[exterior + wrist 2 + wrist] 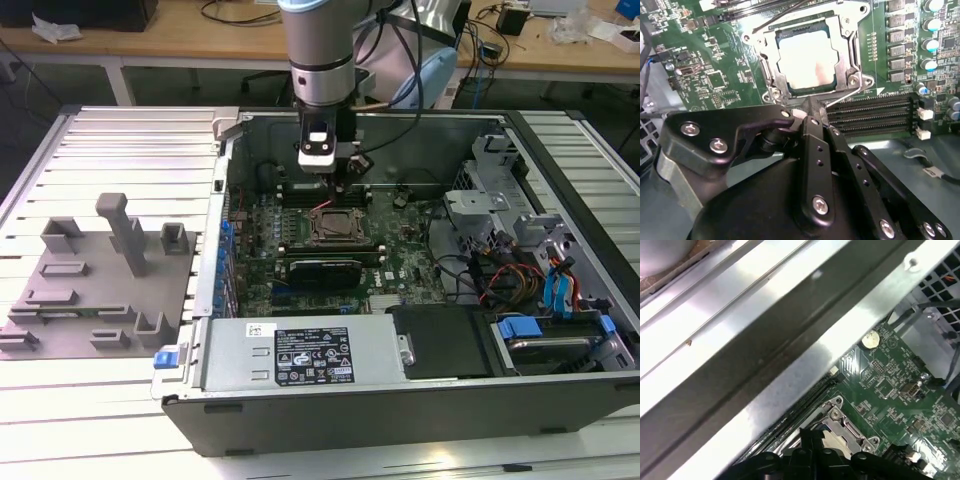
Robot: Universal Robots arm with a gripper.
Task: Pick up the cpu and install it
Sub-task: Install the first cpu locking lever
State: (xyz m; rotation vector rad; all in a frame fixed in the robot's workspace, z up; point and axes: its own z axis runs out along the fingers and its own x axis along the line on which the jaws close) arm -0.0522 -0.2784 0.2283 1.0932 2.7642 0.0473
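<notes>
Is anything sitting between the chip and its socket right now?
Nothing visible. In the second wrist view the chip already lies inside the socket frame, with the tool just beside the frame's edge.

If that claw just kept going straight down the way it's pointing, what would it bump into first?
Most likely the silvery chip sitting in its metal-framed socket on the green circuit board. The claw hangs close above the socket's edge, so it might strike the frame first; depth is hard to judge.
</notes>
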